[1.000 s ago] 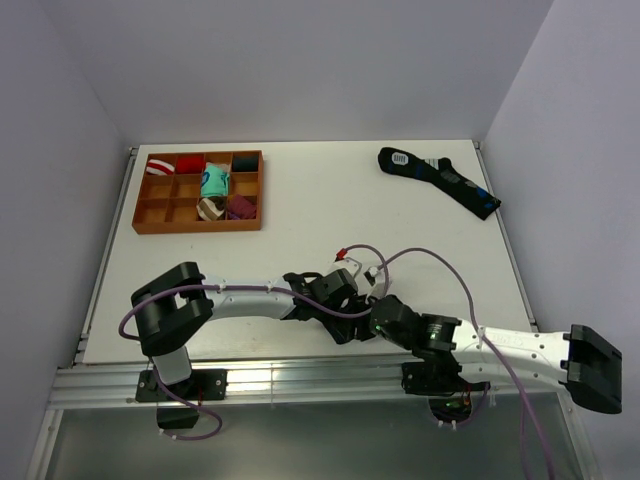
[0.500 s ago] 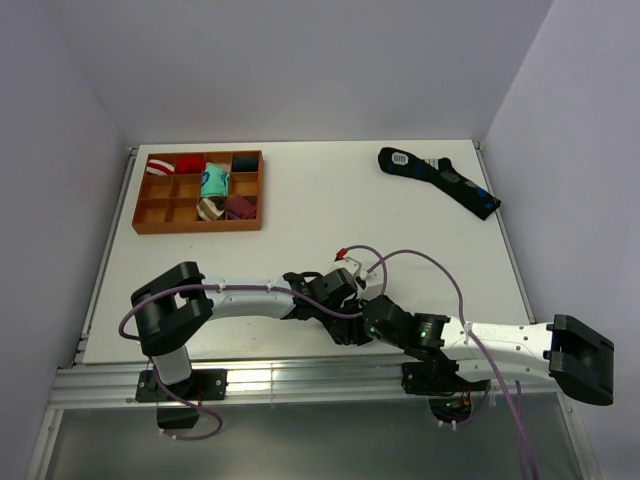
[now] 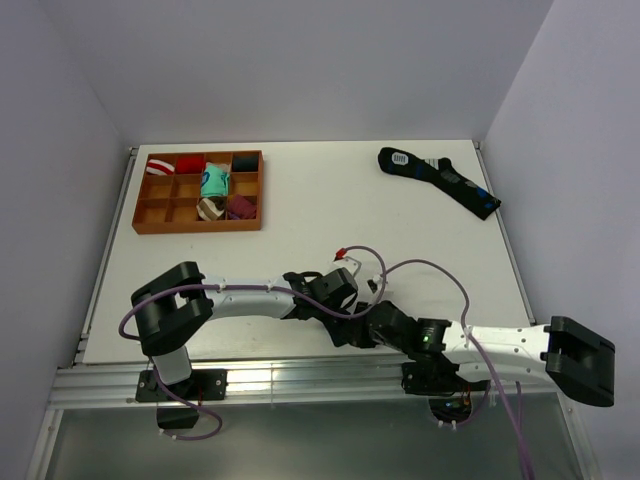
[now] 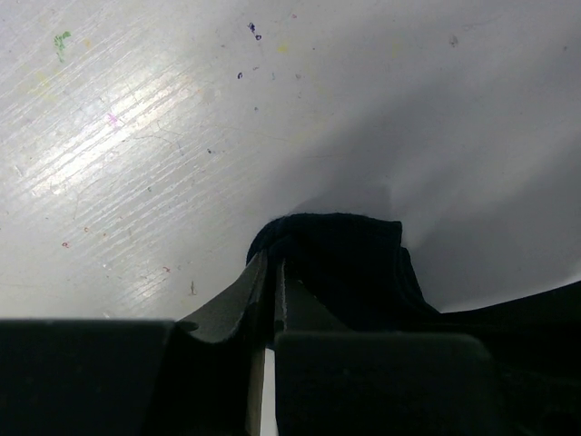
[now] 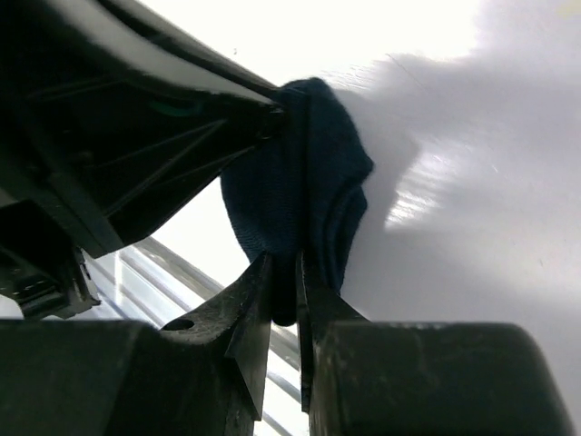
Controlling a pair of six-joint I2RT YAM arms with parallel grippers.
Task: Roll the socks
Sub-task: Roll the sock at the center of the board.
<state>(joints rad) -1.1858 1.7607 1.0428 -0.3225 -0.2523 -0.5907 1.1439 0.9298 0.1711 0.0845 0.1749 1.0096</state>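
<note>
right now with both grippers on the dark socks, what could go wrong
The right gripper and left gripper each pinch only a thin fold of the socks, so a pull may slip the fabric free. The socks also sit close to the near edge of the table, so a dropped bundle could fall off.

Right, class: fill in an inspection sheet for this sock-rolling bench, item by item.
Surface: white table, faint scuffs and coloured specks.
Job's things: dark navy socks, bunched, near the front edge.
Clutter: orange tray holding colourful sock bundles, far left; long black sock, far right.
Grippers: left gripper and right gripper both pinch the socks.
Cables: purple cable arcs above the table's front right.
Surroundings: pale walls; metal rail in front.
</note>
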